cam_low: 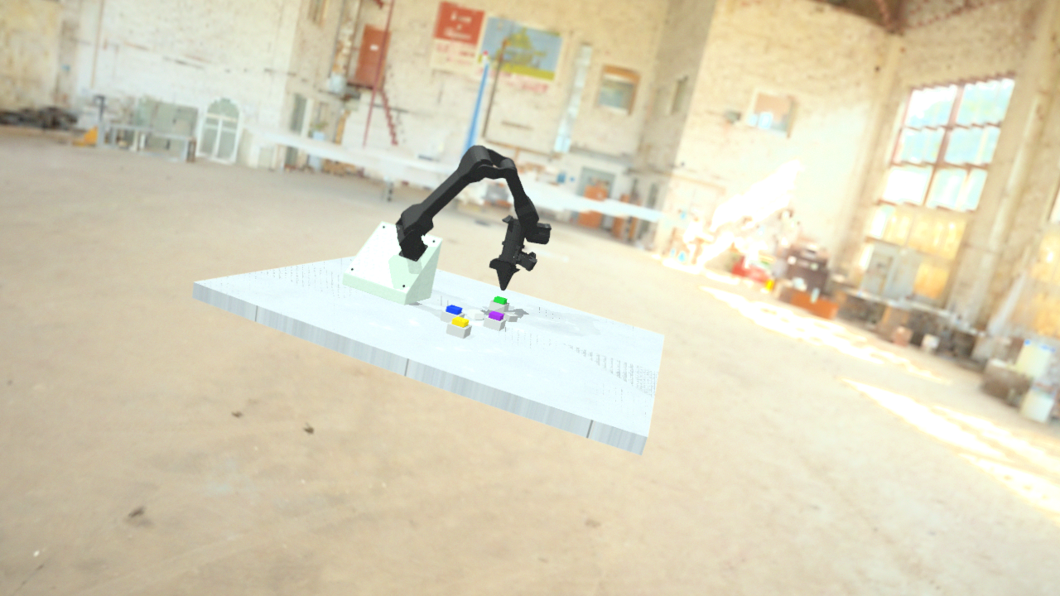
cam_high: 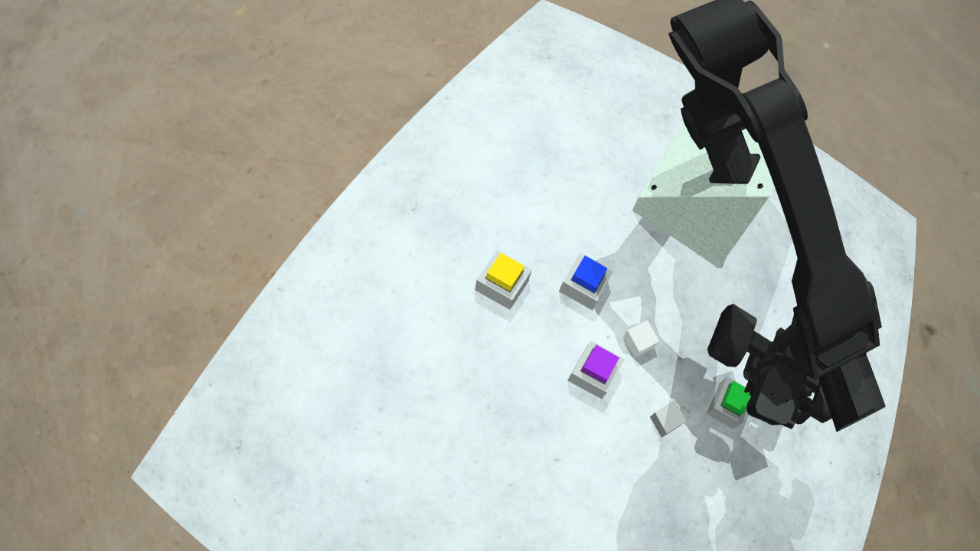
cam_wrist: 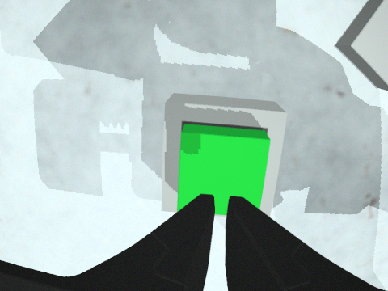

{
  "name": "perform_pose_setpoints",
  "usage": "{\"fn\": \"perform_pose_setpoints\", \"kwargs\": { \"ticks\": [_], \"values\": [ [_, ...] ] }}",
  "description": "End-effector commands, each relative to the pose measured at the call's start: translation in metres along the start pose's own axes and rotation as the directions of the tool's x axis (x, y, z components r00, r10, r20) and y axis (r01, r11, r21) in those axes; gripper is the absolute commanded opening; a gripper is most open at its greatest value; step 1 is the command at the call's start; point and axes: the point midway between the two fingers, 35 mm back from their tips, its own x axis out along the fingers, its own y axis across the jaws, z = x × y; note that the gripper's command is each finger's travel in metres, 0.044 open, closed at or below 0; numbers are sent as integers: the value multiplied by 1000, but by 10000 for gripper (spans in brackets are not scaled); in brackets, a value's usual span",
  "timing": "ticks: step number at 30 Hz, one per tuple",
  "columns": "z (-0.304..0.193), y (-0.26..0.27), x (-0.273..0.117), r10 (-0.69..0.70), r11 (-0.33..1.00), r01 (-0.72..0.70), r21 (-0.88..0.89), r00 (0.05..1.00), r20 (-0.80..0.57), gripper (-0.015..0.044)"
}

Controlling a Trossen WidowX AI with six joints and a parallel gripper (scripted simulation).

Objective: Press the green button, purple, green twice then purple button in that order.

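The green button (cam_high: pixel 735 397) (cam_low: pixel 499 300) (cam_wrist: pixel 224 170) stands in its grey housing, with its cap raised. My gripper (cam_wrist: pixel 219 209) (cam_low: pixel 503 288) is shut with nothing between its fingers. Its tips are a little above the green button, over the cap's near edge in the wrist view. In the top view the fingertips are hidden behind the arm's own parts, which also cover the right side of the green button's housing. The purple button (cam_high: pixel 600 363) (cam_low: pixel 495 315) is up and untouched, left of the green one in the top view.
The yellow button (cam_high: pixel 504 271) (cam_low: pixel 460 322) and the blue button (cam_high: pixel 589 273) (cam_low: pixel 453 309) stand farther left. A white block (cam_high: pixel 641 337) lies beside the purple button. A grey block (cam_high: pixel 668 418) (cam_wrist: pixel 373 44) lies between the purple and green buttons. The arm's mount (cam_high: pixel 705 219) (cam_low: pixel 385 281) stands behind.
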Motion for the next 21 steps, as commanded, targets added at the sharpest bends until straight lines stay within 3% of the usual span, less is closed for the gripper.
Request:
{"fn": "perform_pose_setpoints", "kwargs": {
  "ticks": [1,21],
  "values": [
    [0,-1,6,-5,1000,5,-3,1000,1,20],
    [0,-2,33,-7,1000,7,-3,1000,2,20]
  ]
}}
